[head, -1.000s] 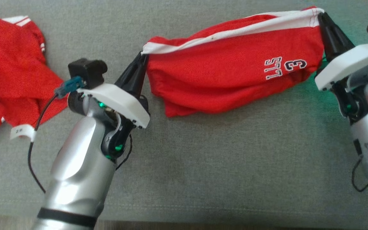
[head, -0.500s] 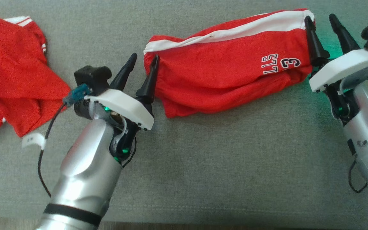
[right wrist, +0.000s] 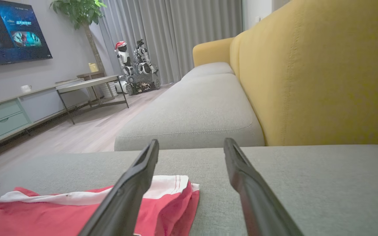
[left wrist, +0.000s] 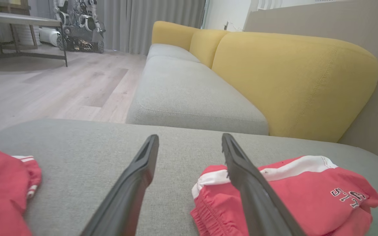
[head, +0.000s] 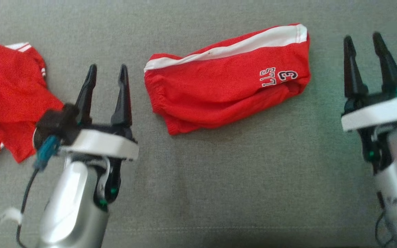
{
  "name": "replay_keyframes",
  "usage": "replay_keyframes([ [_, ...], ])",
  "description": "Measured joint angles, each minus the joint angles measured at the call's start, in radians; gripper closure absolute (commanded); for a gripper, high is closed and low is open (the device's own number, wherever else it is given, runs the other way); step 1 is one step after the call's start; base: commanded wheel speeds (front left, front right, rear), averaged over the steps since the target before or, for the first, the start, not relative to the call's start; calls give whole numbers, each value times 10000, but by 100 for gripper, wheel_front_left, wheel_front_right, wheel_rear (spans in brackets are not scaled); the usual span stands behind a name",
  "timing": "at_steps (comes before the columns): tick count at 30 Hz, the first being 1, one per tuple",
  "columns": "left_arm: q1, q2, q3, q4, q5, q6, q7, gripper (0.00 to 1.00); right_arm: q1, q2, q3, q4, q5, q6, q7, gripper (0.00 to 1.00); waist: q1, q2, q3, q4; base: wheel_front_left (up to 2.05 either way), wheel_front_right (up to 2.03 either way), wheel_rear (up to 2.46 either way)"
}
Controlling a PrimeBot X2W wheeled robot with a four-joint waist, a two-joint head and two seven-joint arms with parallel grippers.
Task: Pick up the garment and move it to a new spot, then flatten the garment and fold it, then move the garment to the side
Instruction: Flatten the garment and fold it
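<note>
Shorts (head: pixel 226 79) lie mid-seat on the grey sofa (head: pixel 219 193), slanting from a low left end up to a higher right end in the head view. The seat is broad and bare around them, which I judge is why they sit here: there is room to spread and fold. A yellow back cushion (left wrist: pixel 290 82) stands beyond the seat in the left wrist view.

A second red garment (head: pixel 9 96) is heaped at the seat's left edge, well apart from the shorts and, I take it, no part of this step.

The shorts are bunched, not flat: the lower hem rolls under and the waistband end (left wrist: pixel 208 209) is puckered. They may be doubled over lengthwise, though the soft head view leaves that unsure. A white stripe (head: pixel 233 48) runs along the upper edge, and a small white print (head: pixel 277 76) sits near the right end.

Left jaws stand wide open and hold nothing, fingers (head: pixel 122 93) just beside the shorts' left end but clear of the cloth. Right jaws are likewise spread wide and empty, fingers (head: pixel 352 69) near the right end with bare seat between. One arm at each end suits a pull outward on both ends at once, so flattening looks like the step in hand.
</note>
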Motion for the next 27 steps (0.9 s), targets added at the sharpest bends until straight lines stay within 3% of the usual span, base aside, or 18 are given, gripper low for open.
replay_keyframes([
  [12, 2168, 286, 324, -943, 815, 247, -42, 0, 3680, 1482, -1720, -3382, -1802, 0, 1392, 0, 0, 0, -825, -272, 0, 0, 0],
  [27, 2301, 290, 280, -844, 917, 242, -42, 0, 4157, 1779, -1975, -4222, -2136, 0, 1971, 0, 0, 0, -898, -246, 0, 0, 0],
])
